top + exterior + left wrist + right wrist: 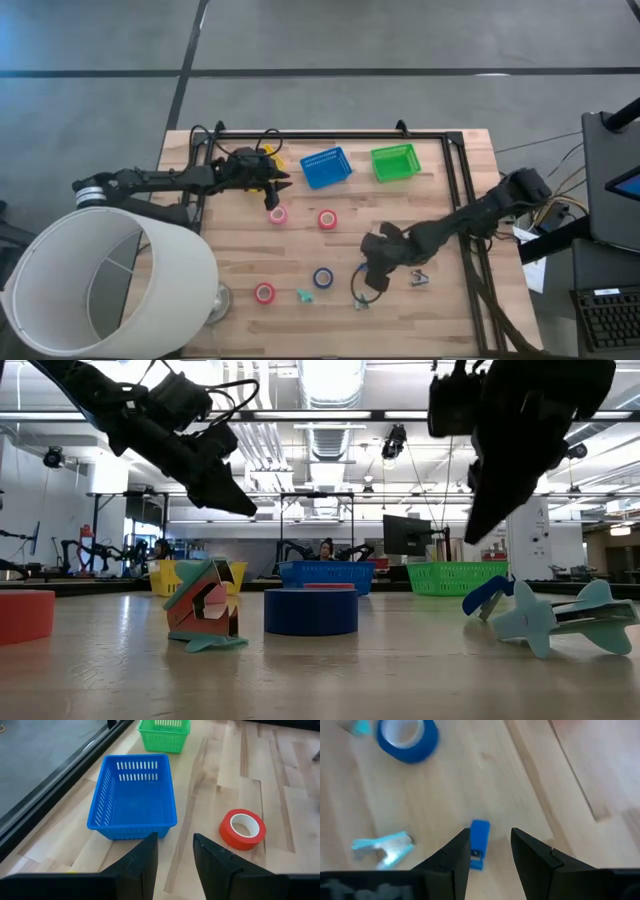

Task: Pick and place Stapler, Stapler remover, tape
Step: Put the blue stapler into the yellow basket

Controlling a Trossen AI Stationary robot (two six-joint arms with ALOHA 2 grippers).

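Observation:
My right gripper point(490, 851) point(372, 280) hangs open above the table's near right part, fingers slanting down. A small blue stapler point(479, 845) lies on the wood just below it. A teal stapler remover point(385, 847) lies beside the stapler, and a blue tape roll point(407, 737) point(323, 277) lies flat farther off. My left gripper point(175, 855) point(284, 188) is open and empty, in the air at the far left, short of the blue basket point(132, 795). A red tape roll point(242, 829) lies flat next to that basket.
A green basket point(395, 163) stands right of the blue basket point(326, 167), and a yellow one point(268, 156) sits under my left arm. There are pink tape rolls point(277, 214) point(327, 219) point(264, 293), another teal remover point(303, 296) and a grey remover point(418, 279). A white lampshade point(100, 280) overhangs the near left corner.

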